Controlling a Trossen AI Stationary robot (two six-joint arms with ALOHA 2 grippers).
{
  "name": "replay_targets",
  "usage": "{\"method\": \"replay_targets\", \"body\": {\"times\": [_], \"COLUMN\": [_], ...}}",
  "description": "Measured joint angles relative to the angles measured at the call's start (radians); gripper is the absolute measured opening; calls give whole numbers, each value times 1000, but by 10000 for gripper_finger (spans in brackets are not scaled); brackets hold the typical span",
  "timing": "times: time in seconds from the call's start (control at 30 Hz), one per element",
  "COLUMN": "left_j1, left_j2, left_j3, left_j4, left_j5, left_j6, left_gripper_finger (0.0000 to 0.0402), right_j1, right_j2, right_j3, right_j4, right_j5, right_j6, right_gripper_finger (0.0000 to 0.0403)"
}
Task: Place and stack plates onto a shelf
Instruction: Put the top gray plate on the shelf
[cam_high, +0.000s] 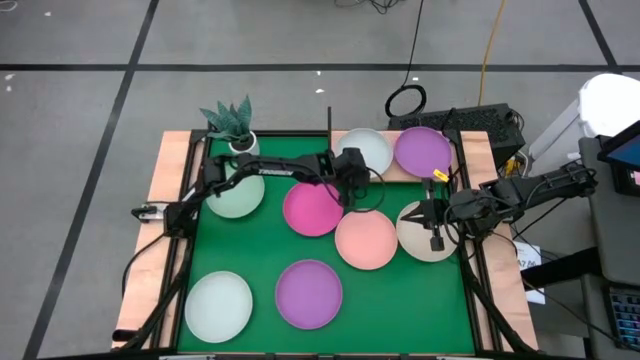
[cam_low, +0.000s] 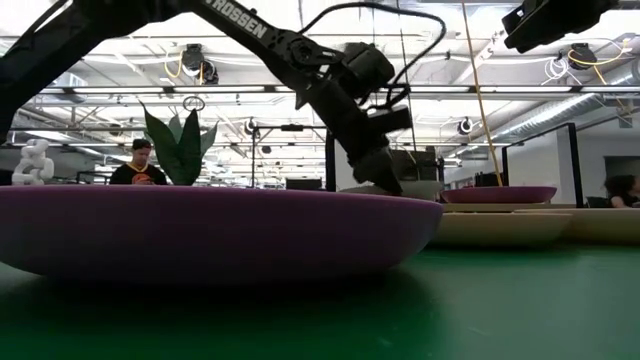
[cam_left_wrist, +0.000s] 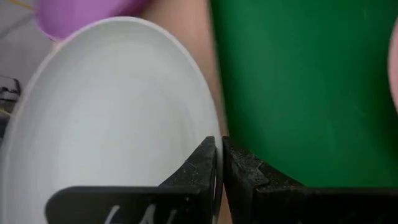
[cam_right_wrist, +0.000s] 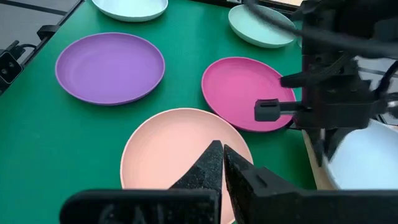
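- Across the table (cam_high: 175, 170) we see a green mat (cam_high: 400, 300) that carries most of the plates, with a strip of light wooden shelf (cam_high: 385, 178) along the far edge.
- On the mat we count a pale plate (cam_high: 218, 306) and a purple plate (cam_high: 309, 293) at the near side, a mint plate (cam_high: 236, 194) at the far left, a hot pink plate (cam_high: 312, 209) in the middle, a salmon plate (cam_high: 366, 240) beside it and a beige plate (cam_high: 425, 232) at the right edge.
- At the far edge we see a white plate (cam_high: 367, 150) and a second purple plate (cam_high: 423, 150) side by side, lying flat on the shelf.
- Along the left arm (cam_high: 270, 170) we read "TROSSEN" in white letters, clearest in the low view.
- We find the left hand (cam_high: 352, 178) at the near rim of the white plate; its wrist view shows the two fingers almost together, clamped on that rim.
- We find the right hand (cam_high: 434, 238) pointing toward the middle of the table over the beige plate; its fingers are pressed together on nothing.
- By the far left corner stands a small potted plant (cam_high: 232, 122).
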Motion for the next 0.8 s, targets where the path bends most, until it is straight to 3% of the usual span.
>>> {"method": "replay_targets", "body": {"times": [0.27, 0.8], "left_j1": [-4, -13], "left_j2": [1, 1], "left_j3": [0, 0], "left_j4": [7, 10], "left_j5": [-48, -50], "left_j6": [1, 10], "left_gripper_finger": [26, 27], "right_j1": [0, 0], "right_j2": [0, 0], "right_j3": [0, 0], "right_j4": [0, -4], "right_j5": [0, 0], "right_j6": [0, 1], "right_gripper_finger": [0, 0]}}
